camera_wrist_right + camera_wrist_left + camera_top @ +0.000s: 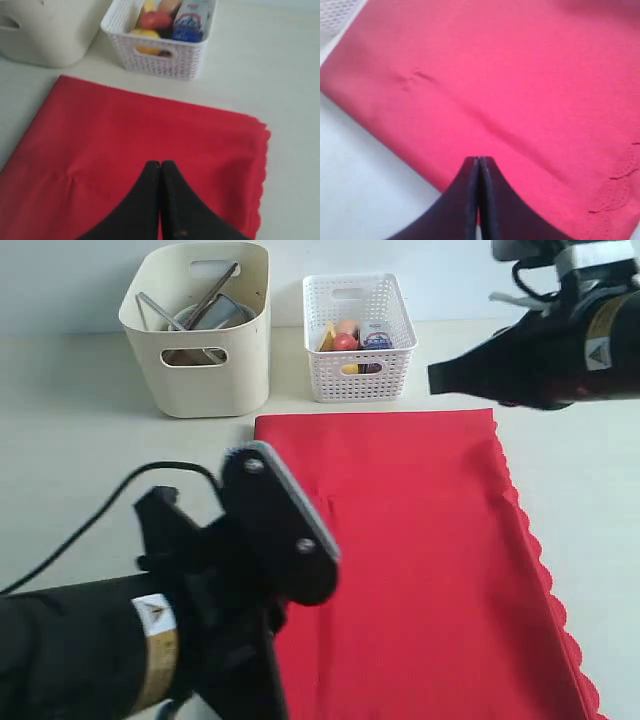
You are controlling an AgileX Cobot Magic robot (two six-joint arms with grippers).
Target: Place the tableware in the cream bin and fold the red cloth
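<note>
1. We see the red cloth [420,560] spread flat on the table [70,440], from the centre to the lower right of the exterior frame. Its scalloped edge runs down its right side.
2. The left gripper [479,164] is clenched, fingers pressed together, and we see nothing caught between them. Its wrist view puts the tips over the red cloth, close to one straight edge with bare table beside it. The tips do not touch the fabric.
3. The left arm [210,580] fills the lower left of the exterior frame and covers part of the cloth's left edge there.
4. The right gripper [160,167] is clenched too, and empty. Its tips sit over the cloth, and the scalloped corner lies beyond them and off to one side. There is no contact here either.
5. The right arm [560,350] is in the upper right of the exterior frame. Its dark pointed end is just above the cloth's top right corner.
6. The cream bin [200,380] stands upper left, behind the cloth's top left corner and apart from it. The tableware [200,308] is inside. We make out metal pieces and a dark stick leaning toward the rim, but cannot separate every item.
7. The white lattice basket [355,375] stands just right of the bin, near the cloth's top edge, with food items [350,338] inside.
</note>
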